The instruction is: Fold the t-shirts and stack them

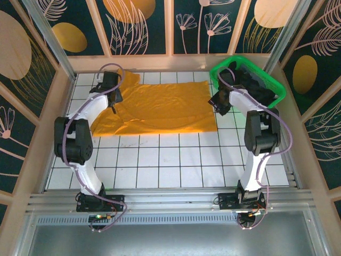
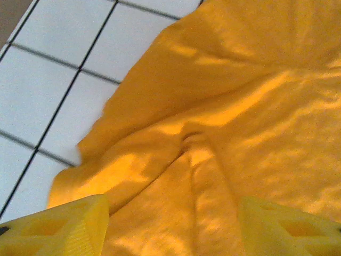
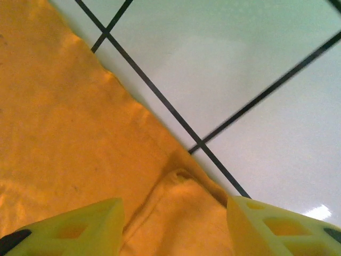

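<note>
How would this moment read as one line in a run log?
orange-yellow t-shirt: spread out | left tool: open, left side | right tool: open, right edge | black t-shirts: in basket

left tool [image 2: 173, 234]: its fingers [image 2: 69, 232] are running off the lower edge | right tool [image 3: 176, 229]: likewise | black t-shirts [image 1: 261, 85] beyond the right tool: right arm [image 1: 259, 133] is hiding them partly, count untellable
</note>
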Tool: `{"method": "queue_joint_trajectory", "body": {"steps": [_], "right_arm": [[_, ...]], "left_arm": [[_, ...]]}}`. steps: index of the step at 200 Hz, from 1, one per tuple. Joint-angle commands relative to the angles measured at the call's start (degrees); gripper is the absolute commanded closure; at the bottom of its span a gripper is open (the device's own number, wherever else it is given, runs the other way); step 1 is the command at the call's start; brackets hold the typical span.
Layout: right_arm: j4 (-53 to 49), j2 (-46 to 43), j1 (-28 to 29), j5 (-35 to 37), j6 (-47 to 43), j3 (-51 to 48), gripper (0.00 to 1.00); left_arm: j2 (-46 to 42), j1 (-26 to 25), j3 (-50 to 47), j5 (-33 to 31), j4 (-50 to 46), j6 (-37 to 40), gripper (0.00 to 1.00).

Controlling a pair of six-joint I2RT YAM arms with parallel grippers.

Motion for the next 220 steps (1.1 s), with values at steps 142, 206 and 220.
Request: {"method": "queue_joint_trajectory", "body": {"steps": [142, 206, 220], "right_arm": [[7.6, -13.3, -1.2, -8.9, -10.8, -25.9, 0.47], [8.2, -10.0, -1.6, -7.7, -10.7, -24.6, 0.51], [8.4, -9.3, -1.2, -7.9, -10.2, -24.4, 0.53]], "left_arm": [[-13.0, 19.6, -32.2, 19.6, 7.7, -17.0, 0.52], [-8.6, 19.7, -29.4, 17.7, 10.5, -15.2, 0.93], [-8.2, 19.7, -28.7, 17.1, 10.2, -14.6, 1.0]]}}
